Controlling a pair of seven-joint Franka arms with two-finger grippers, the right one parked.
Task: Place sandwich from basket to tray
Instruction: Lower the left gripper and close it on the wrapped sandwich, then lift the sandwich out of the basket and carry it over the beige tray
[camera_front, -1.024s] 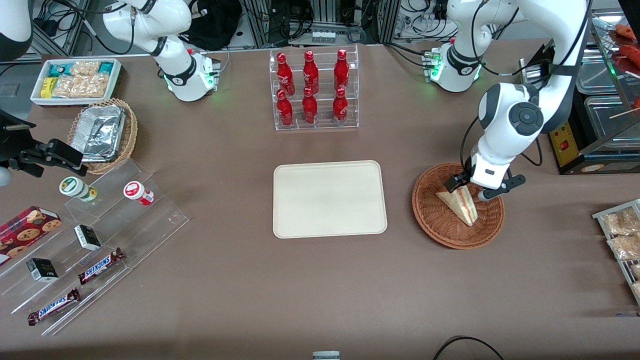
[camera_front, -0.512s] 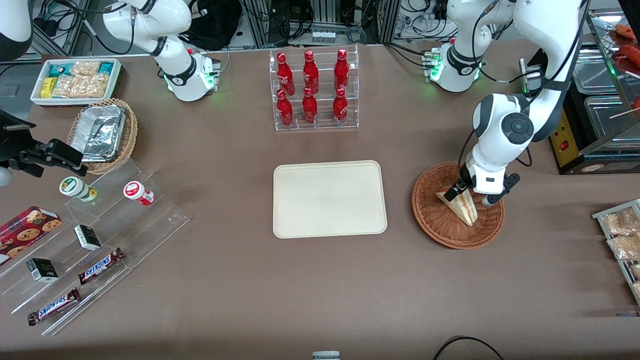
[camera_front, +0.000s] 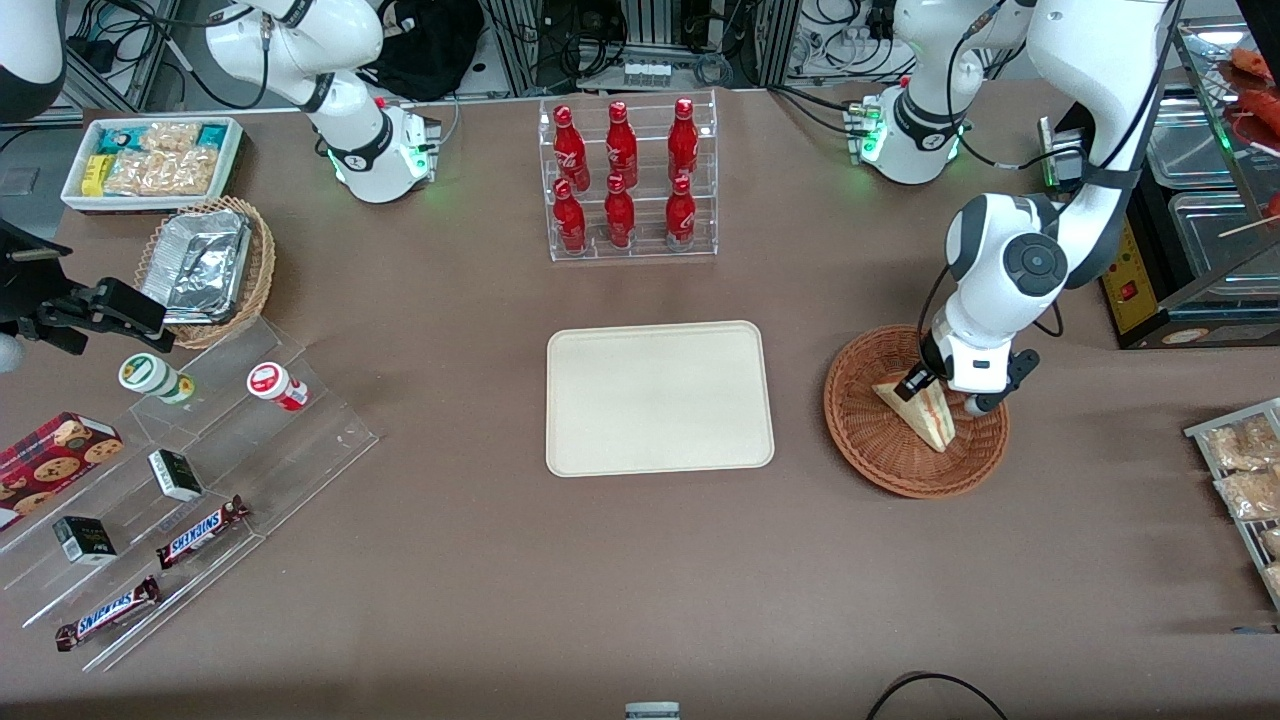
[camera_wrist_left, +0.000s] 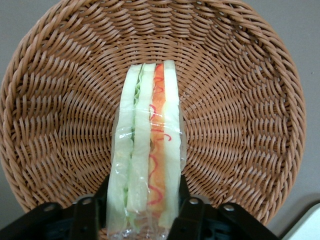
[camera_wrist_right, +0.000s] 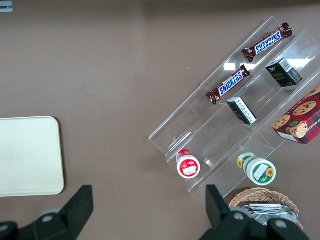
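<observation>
Claw (camera_front: 940, 392) closed around the sandwich (camera_front: 925, 410), not yet lifted from basket (camera_front: 870, 440); tray (camera_front: 659, 396) awaits; transfer remains.

- The basket (camera_wrist_left: 240, 100) is coarse woven wicker.
- The sandwich (camera_wrist_left: 147, 155) sits in glossy clear film.
- The tray (camera_front: 660, 397) looks like smooth matt plastic.
- The end effector (camera_front: 942, 392) has black fingers in the basket, around the sandwich.
</observation>
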